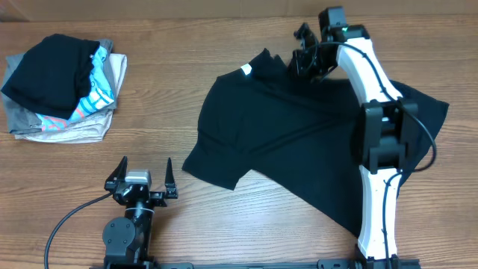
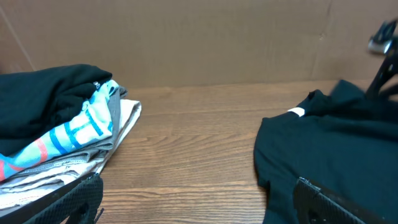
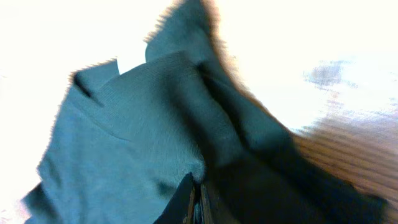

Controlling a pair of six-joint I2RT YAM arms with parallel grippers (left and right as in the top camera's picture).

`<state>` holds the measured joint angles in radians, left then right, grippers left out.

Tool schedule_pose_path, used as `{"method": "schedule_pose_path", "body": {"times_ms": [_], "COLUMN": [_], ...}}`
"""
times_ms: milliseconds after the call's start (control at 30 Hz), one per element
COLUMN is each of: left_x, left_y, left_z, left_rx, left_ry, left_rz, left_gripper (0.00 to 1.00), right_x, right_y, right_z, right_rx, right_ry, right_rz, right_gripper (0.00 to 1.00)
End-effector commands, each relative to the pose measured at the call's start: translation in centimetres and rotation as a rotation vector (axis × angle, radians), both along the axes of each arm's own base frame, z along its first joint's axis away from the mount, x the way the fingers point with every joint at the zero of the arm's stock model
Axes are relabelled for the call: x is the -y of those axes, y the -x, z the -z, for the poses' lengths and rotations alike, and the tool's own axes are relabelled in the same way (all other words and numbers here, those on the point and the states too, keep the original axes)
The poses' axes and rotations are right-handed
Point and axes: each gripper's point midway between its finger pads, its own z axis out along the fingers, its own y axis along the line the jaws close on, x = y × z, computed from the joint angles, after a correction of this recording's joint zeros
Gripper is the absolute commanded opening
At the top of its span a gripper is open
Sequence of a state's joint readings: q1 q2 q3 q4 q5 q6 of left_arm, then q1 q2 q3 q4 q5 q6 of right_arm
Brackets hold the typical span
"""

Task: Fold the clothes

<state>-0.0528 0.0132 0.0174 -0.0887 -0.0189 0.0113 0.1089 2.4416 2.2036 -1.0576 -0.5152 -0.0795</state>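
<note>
Clamping far edge of T-shirt (image 1: 299, 142) | right gripper (image 3: 198, 190) | left gripper (image 1: 146, 166) spread, apart

Left pincer (image 1: 144, 173) sits raised, jaws wide apart; right arm (image 1: 379, 142) stretches forward, its pincer (image 3: 196, 200) clamped, seemingly on the black T-shirt (image 1: 284, 142).

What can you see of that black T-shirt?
A plain black short-sleeved T-shirt of soft-looking fabric, small white label at the neck. It lies rumpled and unfolded on the wooden table, right of middle. The right hand is shut on a bunched fold near the collar, its arm reaching across the shirt.
</note>
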Motion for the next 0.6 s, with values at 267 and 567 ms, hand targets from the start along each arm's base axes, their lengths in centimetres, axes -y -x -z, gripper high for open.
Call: {"method": "schedule_pose_path", "body": {"times_ms": [267, 567], "left_x": [0.4, 0.4], "left_y": [0.0, 0.0], "left_z": [0.1, 0.1], "left_rx": [0.005, 0.005], "left_ry": [-0.018, -0.018], "left_rz": [0.023, 0.023], "left_gripper": [1.0, 1.0], "right_x": [-1.3, -4.6], "right_y": [4.3, 10.6], "right_z": [-4.1, 1.9], "right_rx": [-0.076, -0.279], "right_ry": [0.009, 0.087], "right_rz": [-0.039, -0.133], "right_gripper": [0.04, 0.07]}}
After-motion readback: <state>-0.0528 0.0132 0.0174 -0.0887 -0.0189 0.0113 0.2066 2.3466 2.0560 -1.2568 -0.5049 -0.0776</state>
